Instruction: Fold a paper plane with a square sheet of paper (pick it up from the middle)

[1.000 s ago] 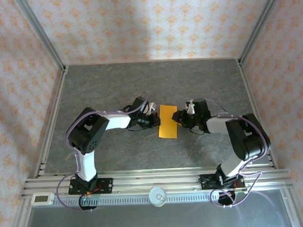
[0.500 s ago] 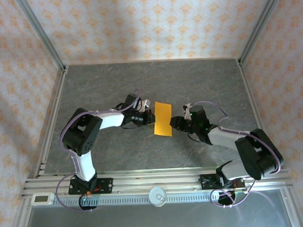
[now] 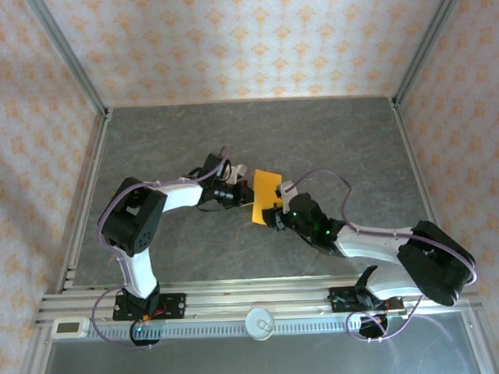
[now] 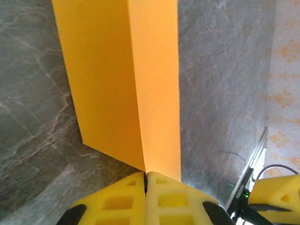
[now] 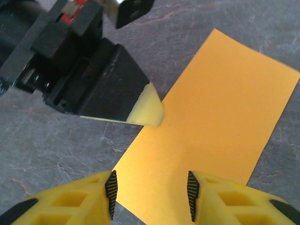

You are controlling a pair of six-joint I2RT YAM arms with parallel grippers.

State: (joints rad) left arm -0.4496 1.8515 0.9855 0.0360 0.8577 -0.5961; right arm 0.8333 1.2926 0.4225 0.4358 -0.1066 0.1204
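The square sheet of paper (image 3: 265, 196) is bright orange and folded in half into a narrow rectangle at the middle of the table. My left gripper (image 3: 248, 189) is shut on its left edge. In the left wrist view the paper (image 4: 126, 84) rises from the closed left gripper (image 4: 146, 180) as two flaps meeting at a crease. My right gripper (image 3: 273, 216) is at the paper's near end. In the right wrist view, the right gripper (image 5: 151, 192) stands open over the paper (image 5: 220, 126), and the left gripper's fingertip (image 5: 149, 111) pinches the paper's edge.
The dark grey marbled table (image 3: 330, 143) is fenced by aluminium rails (image 3: 86, 201) and patterned walls. At the near edge, a rail carries a round white disc (image 3: 259, 323) and a small white device (image 3: 71, 327).
My right arm has swung from the paper's right side round to its near end, and its jaws have opened wider. The left gripper and the paper have shifted slightly left, and the paper has tilted.
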